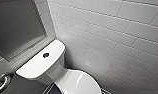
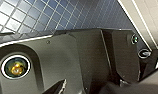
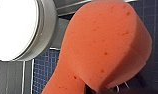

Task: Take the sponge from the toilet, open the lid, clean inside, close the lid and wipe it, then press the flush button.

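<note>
The white toilet [image 1: 60, 78] stands in the corner, seen from above. Its lid [image 1: 81, 83] is down over the bowl. The dark round flush button [image 1: 46, 55] sits in the middle of the flat cistern top [image 1: 36, 66]. In the right wrist view the orange-red sponge [image 3: 100, 50] looms very close to the camera, and my right gripper [image 3: 93, 90] is shut on its lower edge. The left gripper is open; the left wrist view gives dark robot parts and nothing held.
White brick tiles [image 1: 110, 35] cover the wall to the right of the toilet. A grey framed panel [image 1: 17, 25] hangs at the left, with a metal grab bar [image 1: 3, 82] below it. Dark blue mosaic tiles [image 2: 57, 12] and the toilet's closed white lid also show.
</note>
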Available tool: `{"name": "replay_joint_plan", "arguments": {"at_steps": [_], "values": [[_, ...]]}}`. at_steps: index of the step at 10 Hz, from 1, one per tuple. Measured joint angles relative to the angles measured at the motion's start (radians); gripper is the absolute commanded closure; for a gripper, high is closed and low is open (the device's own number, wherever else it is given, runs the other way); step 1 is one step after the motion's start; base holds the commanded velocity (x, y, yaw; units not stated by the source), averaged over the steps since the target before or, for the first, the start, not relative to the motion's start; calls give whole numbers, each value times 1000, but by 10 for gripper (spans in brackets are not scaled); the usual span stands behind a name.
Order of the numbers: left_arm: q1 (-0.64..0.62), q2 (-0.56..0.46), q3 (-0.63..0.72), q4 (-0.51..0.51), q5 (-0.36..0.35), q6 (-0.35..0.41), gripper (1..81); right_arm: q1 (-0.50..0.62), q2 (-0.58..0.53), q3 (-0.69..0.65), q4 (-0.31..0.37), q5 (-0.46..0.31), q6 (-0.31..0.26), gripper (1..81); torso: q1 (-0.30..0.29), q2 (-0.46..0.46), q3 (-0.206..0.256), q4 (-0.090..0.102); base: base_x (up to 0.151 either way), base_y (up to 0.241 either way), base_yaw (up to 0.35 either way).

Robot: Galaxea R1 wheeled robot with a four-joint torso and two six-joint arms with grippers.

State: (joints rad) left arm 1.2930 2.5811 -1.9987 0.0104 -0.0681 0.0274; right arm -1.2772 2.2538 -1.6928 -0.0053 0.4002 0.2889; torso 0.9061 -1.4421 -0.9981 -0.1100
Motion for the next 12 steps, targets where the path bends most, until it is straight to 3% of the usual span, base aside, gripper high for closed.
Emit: {"name": "replay_joint_plan", "arguments": {"at_steps": [7,12], "values": [[-157,-79,153,-1,20,-108,10,-130,57,-60,-7,18,-8,811,0,0,0,0,0,0,0],[-225,-84,184,-25,60,-124,10,-151,97,-84,-8,28,-9,811,0,0,0,0,0,0,0]]}}
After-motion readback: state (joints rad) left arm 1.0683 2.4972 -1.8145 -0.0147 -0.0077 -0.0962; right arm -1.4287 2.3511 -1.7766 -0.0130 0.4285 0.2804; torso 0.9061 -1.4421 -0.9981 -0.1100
